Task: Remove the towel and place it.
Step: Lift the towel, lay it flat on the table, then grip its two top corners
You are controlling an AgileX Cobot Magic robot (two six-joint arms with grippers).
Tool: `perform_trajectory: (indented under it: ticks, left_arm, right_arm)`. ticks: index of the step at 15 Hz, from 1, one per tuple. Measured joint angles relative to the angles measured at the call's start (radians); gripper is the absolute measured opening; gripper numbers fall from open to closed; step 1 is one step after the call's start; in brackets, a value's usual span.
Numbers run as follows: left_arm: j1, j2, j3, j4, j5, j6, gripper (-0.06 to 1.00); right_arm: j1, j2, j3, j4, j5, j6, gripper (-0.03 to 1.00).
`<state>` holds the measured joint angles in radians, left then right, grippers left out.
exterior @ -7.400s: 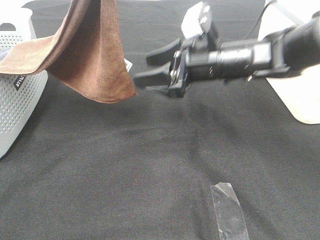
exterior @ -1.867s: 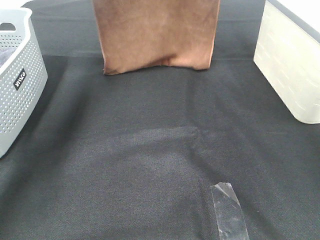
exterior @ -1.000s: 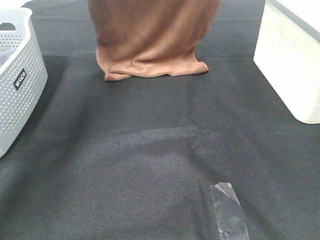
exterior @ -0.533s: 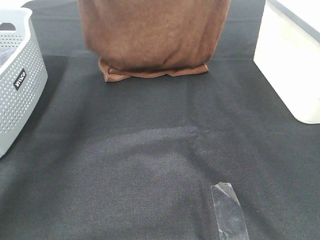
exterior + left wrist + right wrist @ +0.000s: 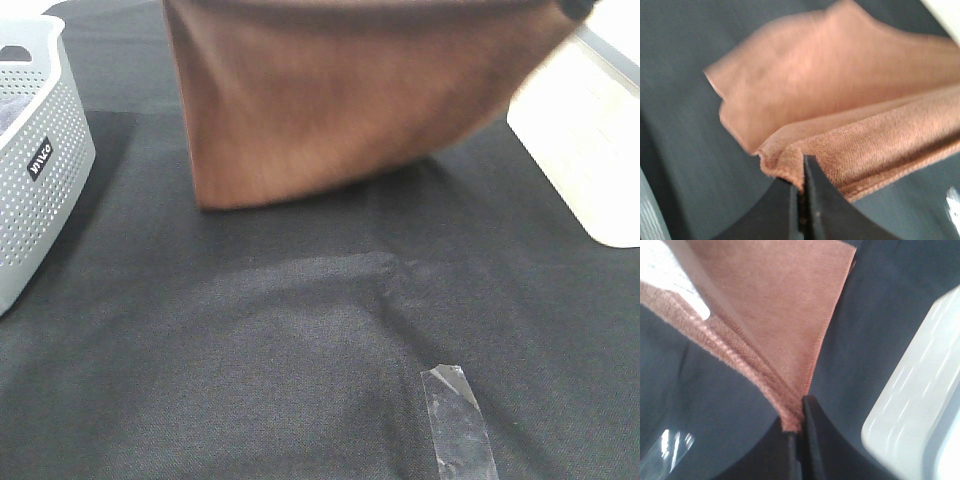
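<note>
The brown towel (image 5: 340, 100) hangs spread wide across the back of the black tablecloth, its lower edge near or on the cloth. It is held by its two top corners. My left gripper (image 5: 801, 200) is shut on one corner of the towel (image 5: 850, 150). My right gripper (image 5: 799, 432) is shut on the other corner of the towel (image 5: 765, 315), where a small white tag (image 5: 677, 282) shows. Both grippers are out of the high view, except perhaps a dark bit at its top right corner.
A grey perforated basket (image 5: 35, 170) stands at the left edge. A white bin (image 5: 590, 150) stands at the right, also in the right wrist view (image 5: 920, 390). A strip of clear tape (image 5: 458, 420) lies on the black tablecloth (image 5: 300, 350) near the front.
The towel has come toward the front and spread wider. Its bunched lower edge has unfolded and now reaches further forward, the right side lifted higher.
</note>
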<state>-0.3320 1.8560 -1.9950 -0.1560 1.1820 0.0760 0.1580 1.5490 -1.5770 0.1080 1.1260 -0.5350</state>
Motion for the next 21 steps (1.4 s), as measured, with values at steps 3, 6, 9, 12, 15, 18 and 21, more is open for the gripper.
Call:
perform_trajectory:
  ticks: [3,6,9,12,15,18,21]
  left_arm:
    - [-0.065,-0.190,0.356,0.009,-0.145,-0.056,0.00]
    - [-0.093,-0.318,0.566,0.010,-0.237,-0.115,0.00]
    - [-0.131,-0.498,0.842,-0.011,-0.359,-0.199,0.00]
    - [-0.169,-0.672,1.093,-0.048,-0.415,-0.267,0.00]
    - [-0.174,-0.794,1.241,-0.079,-0.415,-0.301,0.00]
    - [-0.174,-0.903,1.359,-0.112,-0.382,-0.305,0.00]
    - [-0.174,-0.926,1.415,-0.136,-0.355,-0.303,0.00]
  right_arm:
    - [-0.001,-0.178,0.174,0.025,-0.003,0.001,0.00]
    - [-0.001,-0.296,0.286,0.077,-0.003,0.001,0.00]
    - [-0.001,-0.452,0.467,0.129,-0.003,0.000,0.00]
    - [-0.001,-0.595,0.609,0.188,0.007,-0.037,0.00]
    - [-0.001,-0.703,0.723,0.281,0.063,-0.154,0.00]
    - [-0.001,-0.729,0.821,0.328,0.090,-0.214,0.00]
    - [-0.001,-0.729,0.860,0.350,0.094,-0.215,0.00]
